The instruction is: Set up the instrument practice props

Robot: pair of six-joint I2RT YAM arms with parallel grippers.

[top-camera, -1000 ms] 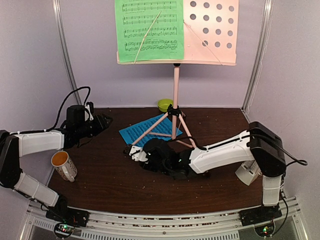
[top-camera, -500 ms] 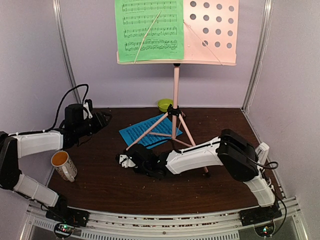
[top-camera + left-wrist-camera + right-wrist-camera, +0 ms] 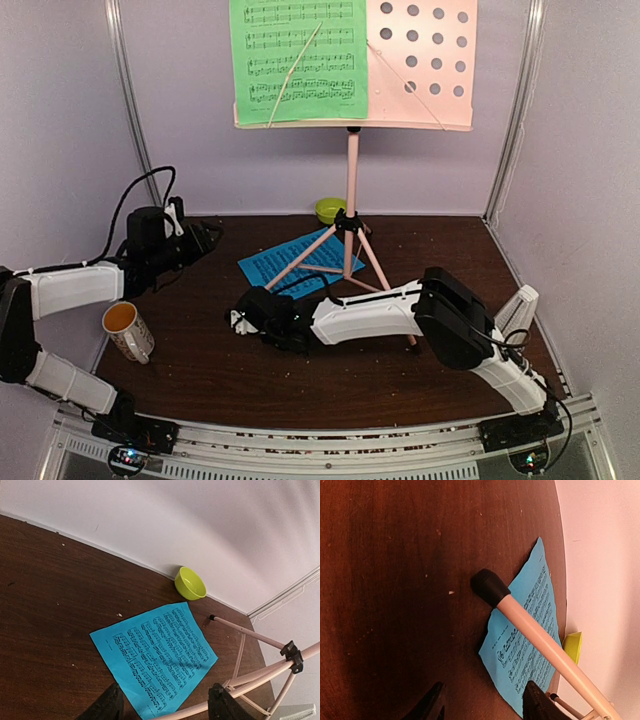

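The pink music stand (image 3: 351,190) stands mid-table on its tripod, and a green music sheet (image 3: 298,58) rests on the left half of its perforated desk (image 3: 425,60). A blue music sheet (image 3: 297,263) lies flat on the table under the tripod legs. The pale metronome (image 3: 520,307) stands at the right edge. My right gripper (image 3: 244,317) hovers open just left of the front-left tripod foot (image 3: 489,586), with the blue sheet (image 3: 530,635) beyond it. My left gripper (image 3: 206,240) hangs open at the back left, with the blue sheet (image 3: 155,655) ahead of it. Both grippers (image 3: 165,707) (image 3: 485,702) hold nothing.
A white mug (image 3: 127,331) with an orange inside stands at the front left, near my left arm. A lime-green bowl (image 3: 330,210) sits against the back wall behind the tripod. Tripod legs (image 3: 250,635) spread low over the table's middle. Walls close in on three sides.
My right arm has stretched out to the left, carrying its gripper a little way along the table beside the front-left tripod foot. The left arm has barely moved.
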